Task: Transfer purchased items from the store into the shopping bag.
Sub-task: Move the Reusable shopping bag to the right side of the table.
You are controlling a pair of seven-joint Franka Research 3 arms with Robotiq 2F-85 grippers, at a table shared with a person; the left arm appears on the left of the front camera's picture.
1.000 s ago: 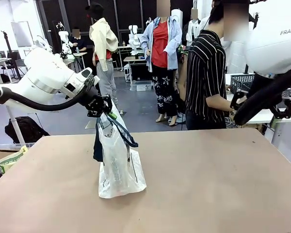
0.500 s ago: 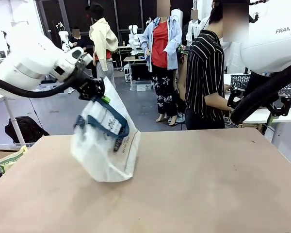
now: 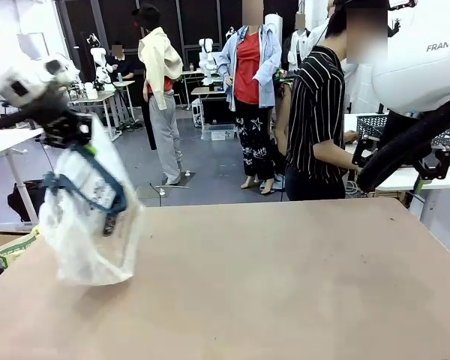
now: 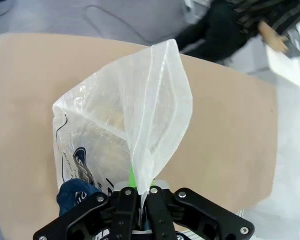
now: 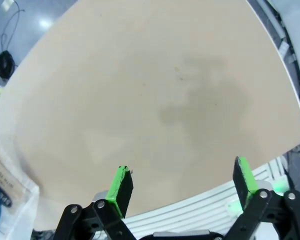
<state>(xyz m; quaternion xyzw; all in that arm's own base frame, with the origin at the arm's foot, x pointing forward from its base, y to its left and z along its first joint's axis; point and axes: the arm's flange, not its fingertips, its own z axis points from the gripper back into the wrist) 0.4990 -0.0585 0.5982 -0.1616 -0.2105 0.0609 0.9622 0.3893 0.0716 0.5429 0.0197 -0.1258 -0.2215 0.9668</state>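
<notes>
Gripping shopping bag [image 3: 86,225], left pincer [image 3: 69,135] apparently raised.

Front view faces across the table [image 3: 285,285]; both wrist views look down on it.

- The shopping bag [image 3: 86,225] is held up by its top in the left gripper [image 3: 69,135], above the table [image 3: 285,285].
- A person [image 3: 319,120] is seen at the far side.

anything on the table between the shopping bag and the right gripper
No, that stretch is bare tabletop. The front view shows it between the shopping bag, held by the left gripper, and the open right gripper.
</notes>
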